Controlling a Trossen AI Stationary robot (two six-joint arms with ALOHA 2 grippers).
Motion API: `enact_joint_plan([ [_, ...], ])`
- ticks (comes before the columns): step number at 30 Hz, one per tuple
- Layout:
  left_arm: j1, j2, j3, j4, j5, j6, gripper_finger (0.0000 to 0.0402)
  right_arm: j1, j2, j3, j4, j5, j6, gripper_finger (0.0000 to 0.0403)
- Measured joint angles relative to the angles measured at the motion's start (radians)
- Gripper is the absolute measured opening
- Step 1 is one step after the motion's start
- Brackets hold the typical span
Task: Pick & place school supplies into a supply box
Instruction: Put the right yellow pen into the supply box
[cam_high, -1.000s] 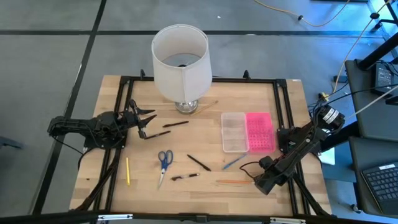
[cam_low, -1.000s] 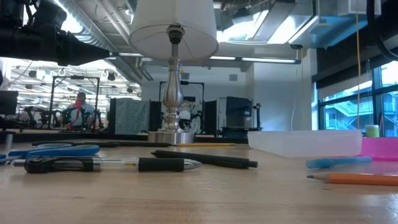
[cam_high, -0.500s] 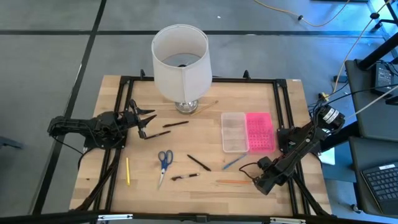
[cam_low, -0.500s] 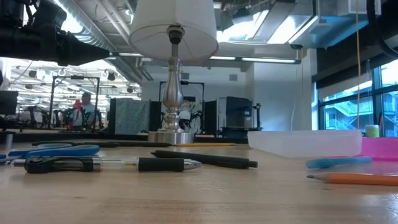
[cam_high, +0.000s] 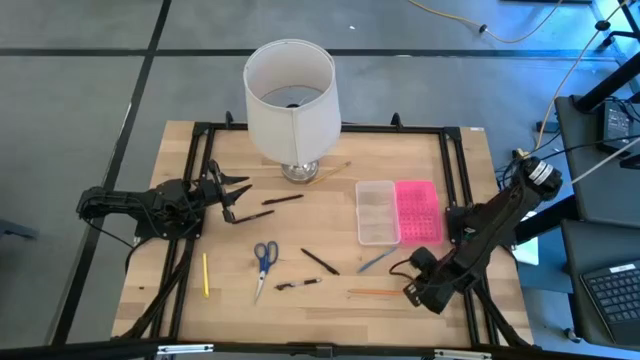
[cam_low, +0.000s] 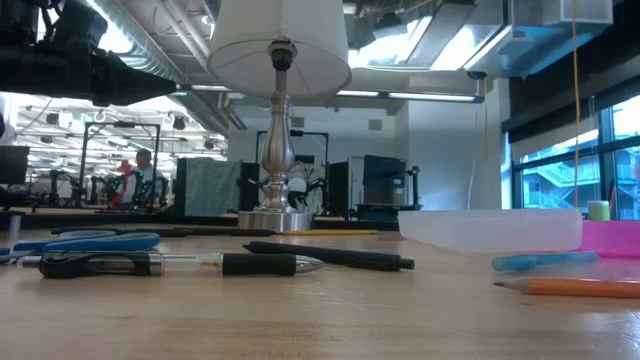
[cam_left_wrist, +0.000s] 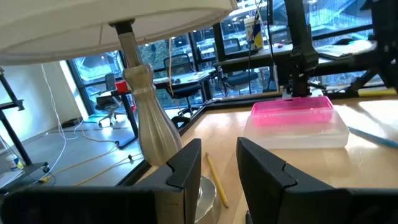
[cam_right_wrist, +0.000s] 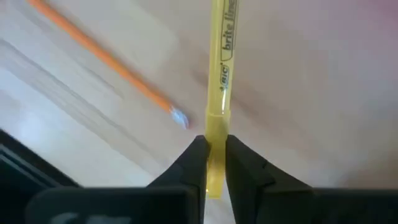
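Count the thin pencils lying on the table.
3: a thin yellow pencil left of the scissors, an orange pencil near the right gripper, a third pencil beside the lamp base. More may be hidden.

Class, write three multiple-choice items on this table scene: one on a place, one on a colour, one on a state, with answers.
1. Where do the small blue-handled metal scissors lie? A on the floor; B on the wooden table; C under the lampshade.
2. What colour is the plastic highlighter pen in the right end effector? A blue; B yellow; C black.
3. The clear plastic supply box is: A open; B shut; C stacked.
Answers: 1 B, flat on bare wood; 2 B, yellow barrel between closed fingers; 3 A, pink lid lies beside the tray.
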Motion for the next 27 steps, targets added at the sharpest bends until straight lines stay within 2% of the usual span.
enact_joint_plan([
  [7, 0.0, 0.0, 0.0, 0.01, 0.0, 0.0, 0.0098, -0.116, -0.11, 0.0, -0.008, 0.237, -0.156, 0.0047],
  [11, 0.0, 0.0, 0.0, 0.009, 0.0, 0.001, 0.0098, -0.208, -0.137, 0.0, -0.016, 0.442, -0.284, 0.0052],
  [13, 0.0, 0.0, 0.0, 0.01, 0.0, 0.001, 0.0098, -0.258, -0.137, 0.0, -0.022, 0.508, -0.299, 0.0052],
  [18, 0.0, 0.0, 0.0, 0.01, 0.0, -0.007, 0.0098, -0.406, -0.121, 0.001, -0.022, 0.497, -0.337, 0.0053],
  [21, 0.0, 0.0, 0.0, 0.01, 0.0, -0.056, 0.0098, -0.481, -0.083, 0.001, -0.024, 0.409, -0.337, 0.0054],
  [27, 0.0, 0.0, 0.0, 0.018, 0.0, -0.106, 0.0098, -0.592, 0.035, 0.002, 0.01, 0.321, -0.334, 0.0054],
])
